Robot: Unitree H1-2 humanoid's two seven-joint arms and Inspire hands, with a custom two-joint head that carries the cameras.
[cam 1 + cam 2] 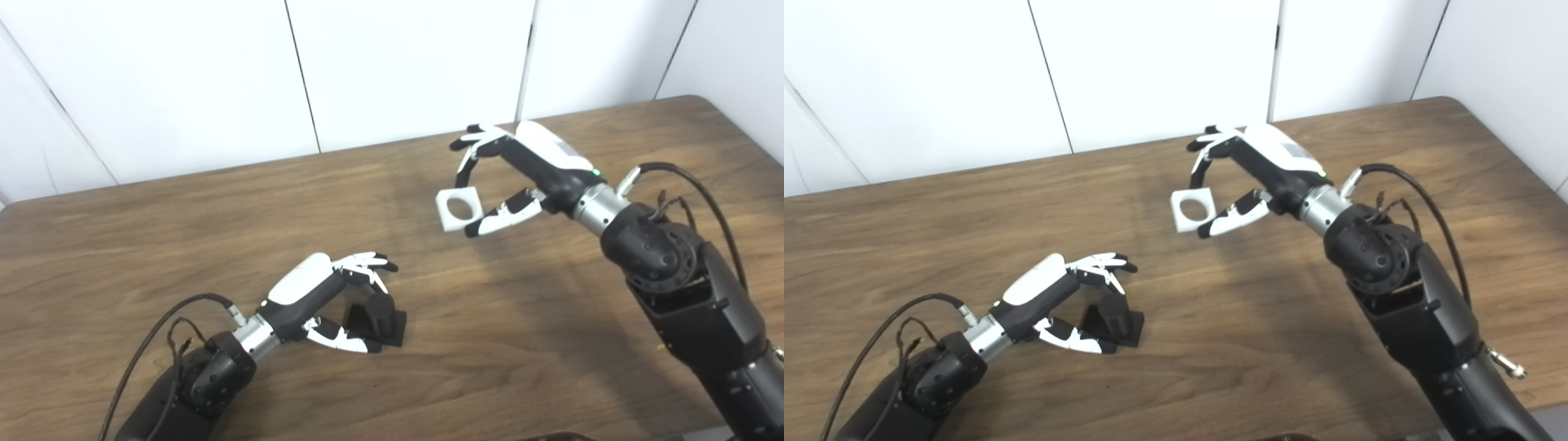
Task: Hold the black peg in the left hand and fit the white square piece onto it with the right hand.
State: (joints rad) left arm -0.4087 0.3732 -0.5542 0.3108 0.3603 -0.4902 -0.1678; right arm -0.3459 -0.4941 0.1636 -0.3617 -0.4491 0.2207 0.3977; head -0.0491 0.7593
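Left hand (334, 300) low on the tabletop (184, 233), fingers over the black peg (380, 315), thumb beside its base. Peg looks seated on the wood, upright; whether the grip is closed I can't tell. Farther back, right hand (511, 177) lifted, pinching the white square piece (459, 210) at one edge, hole left unobstructed for seating. The two parts are well apart.
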